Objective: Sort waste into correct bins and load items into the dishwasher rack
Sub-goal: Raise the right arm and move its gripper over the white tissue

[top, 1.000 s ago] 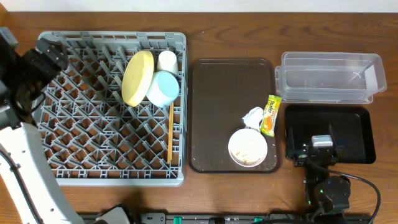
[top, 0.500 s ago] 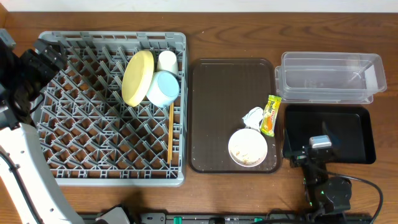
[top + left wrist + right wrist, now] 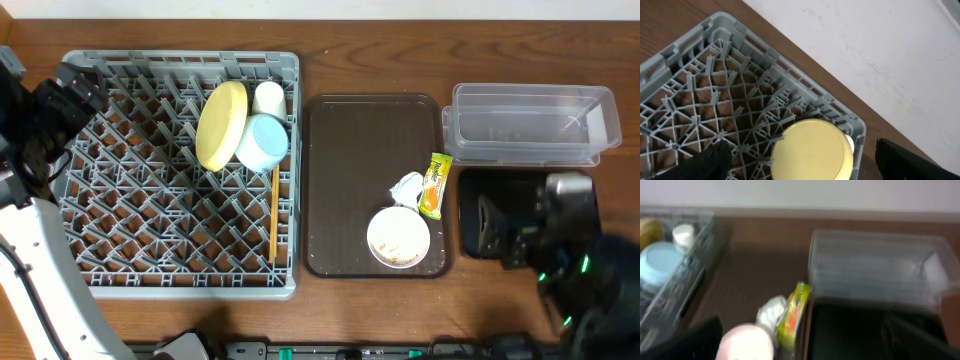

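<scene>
The right fingers (image 3: 925,340) stand wide apart and empty. The left fingers (image 3: 710,162) are likewise apart, over the dishwasher rack (image 3: 700,100). We judge that waste sorting is the step in hand. Next we must reach down and close on the snack wrapper (image 3: 792,312). It lies at lower centre of the wrist frame, between our right fingers, touching the napkin (image 3: 771,311) and just beside the black tray (image 3: 855,330).
</scene>
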